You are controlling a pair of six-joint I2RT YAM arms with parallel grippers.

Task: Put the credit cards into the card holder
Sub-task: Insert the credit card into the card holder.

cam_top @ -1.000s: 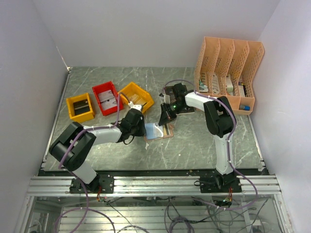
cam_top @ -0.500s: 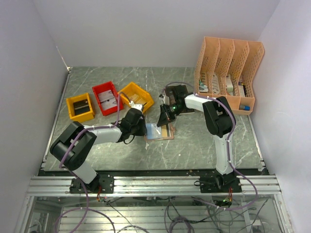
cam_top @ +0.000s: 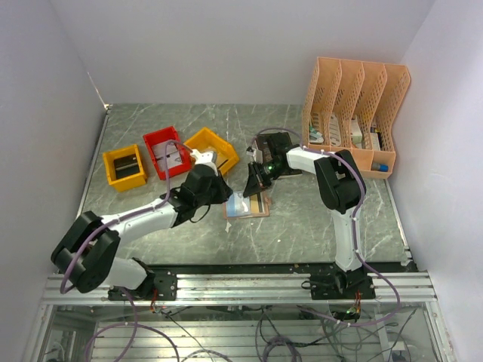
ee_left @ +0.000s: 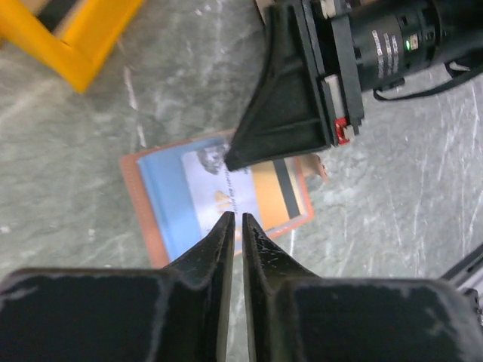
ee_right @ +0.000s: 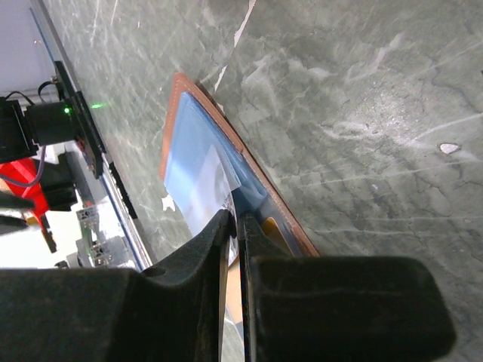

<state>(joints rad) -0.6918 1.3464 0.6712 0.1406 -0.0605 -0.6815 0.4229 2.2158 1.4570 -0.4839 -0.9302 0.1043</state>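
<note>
Tan-brown leather card holder (ee_left: pixel 132 197) lies opened flat on the grey-green marbled counter (cam_top: pixel 317 226). It sits near the middle, between the two arms.

Contents: three cards rest on the open holder.
- The light blue card (ee_left: pixel 162 204) covers the side nearest the holder's brown border.
- The pale grey card (ee_left: pixel 211 185), which carries some print, overlaps it at the centre.
- The orange-gold card (ee_left: pixel 266 200), which has a dark stripe, shows at the opposite side.
- I cannot tell whether any card is seated in a slot or only lying on top.

Left hand (ee_left: pixel 235 217): the fingers are almost together, with only a thin slit between them, and nothing is seen in that slit. The tips are raised well above the holder, near its back left corner. They do not touch it.

Right hand (ee_right: pixel 232 219): it reaches in from the opposite side, steeply tilted. In the left wrist view its tip is down on the far edge of the pale grey card. The fingers are close together with a narrow gap, and the card's corner runs up to that gap. I cannot tell whether the card is actually pinched.

Surroundings: a red bin (cam_top: pixel 151 147) and two yellow bins (cam_top: pixel 109 170) stand at the back left. A peach file rack (cam_top: pixel 355 83) stands at the back right. All are well apart from the holder.
</note>
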